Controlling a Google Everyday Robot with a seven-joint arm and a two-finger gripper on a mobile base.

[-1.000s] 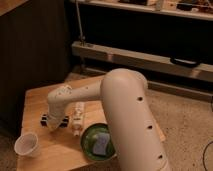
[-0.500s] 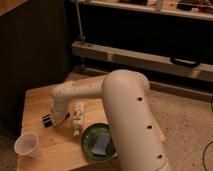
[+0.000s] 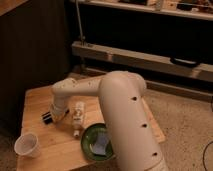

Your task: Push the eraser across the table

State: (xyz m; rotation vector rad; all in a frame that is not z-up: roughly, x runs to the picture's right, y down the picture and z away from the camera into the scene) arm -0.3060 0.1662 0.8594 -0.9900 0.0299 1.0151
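Gripper [image 3: 54, 111] sits low on the table [image 3: 37, 97], left side, at the eraser [image 3: 46, 117]; spread or closed, can't tell. Risks: a leftward push drops the eraser off the edge, and the wrist clips the bottle [image 3: 78, 114] just beside.

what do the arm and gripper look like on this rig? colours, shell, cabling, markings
The arm is cream-white, with a smooth, thick, rounded shell that narrows toward the wrist. A row of small dark round spots runs down the biggest link. No loose cables or printed markings show. The gripper, low over the left of the table beside the eraser, looks darker than the arm; its finer shape cannot be told.
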